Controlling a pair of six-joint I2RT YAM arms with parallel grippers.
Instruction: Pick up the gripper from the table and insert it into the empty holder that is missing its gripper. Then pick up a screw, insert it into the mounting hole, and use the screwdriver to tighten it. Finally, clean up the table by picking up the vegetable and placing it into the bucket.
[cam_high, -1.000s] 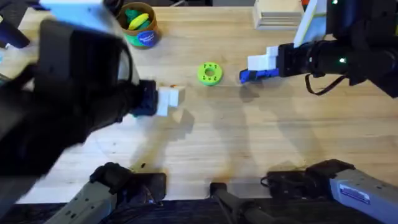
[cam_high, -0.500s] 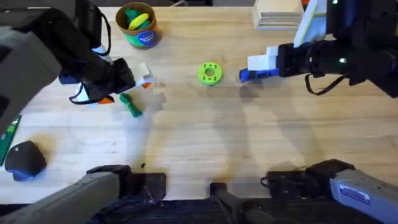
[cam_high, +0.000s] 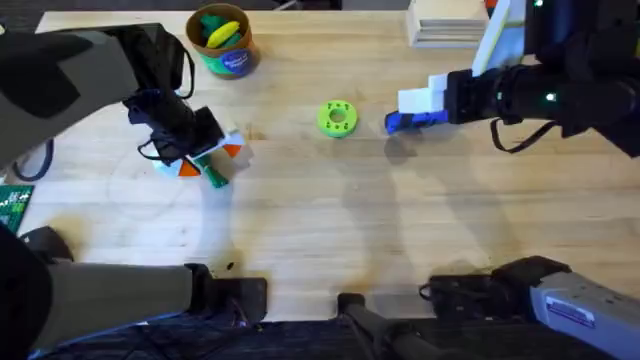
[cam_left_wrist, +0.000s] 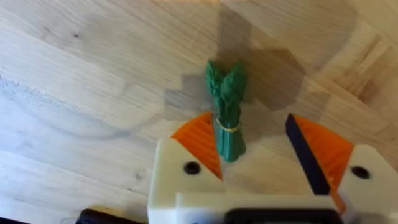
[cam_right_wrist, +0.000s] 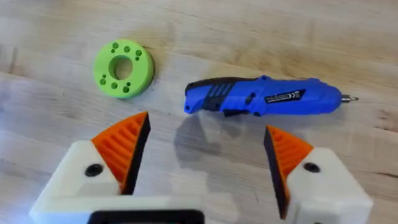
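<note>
The left gripper (cam_left_wrist: 258, 158) has dropped closer over the vegetable (cam_high: 212, 172) since half a second ago, fingers spread wide, one orange pad (cam_left_wrist: 200, 142) just beside the stalk. The left wrist view shows that the vegetable (cam_left_wrist: 226, 112) is a banded asparagus bundle lying flat on the table (cam_high: 330, 220). Out right, the right gripper (cam_right_wrist: 205, 155) hangs open above the screwdriver (cam_right_wrist: 264, 97), unchanged, green disc (cam_right_wrist: 124, 68) close by. Far left, the bucket (cam_high: 225, 42) holds yellow and green toys (cam_high: 220, 27).
</note>
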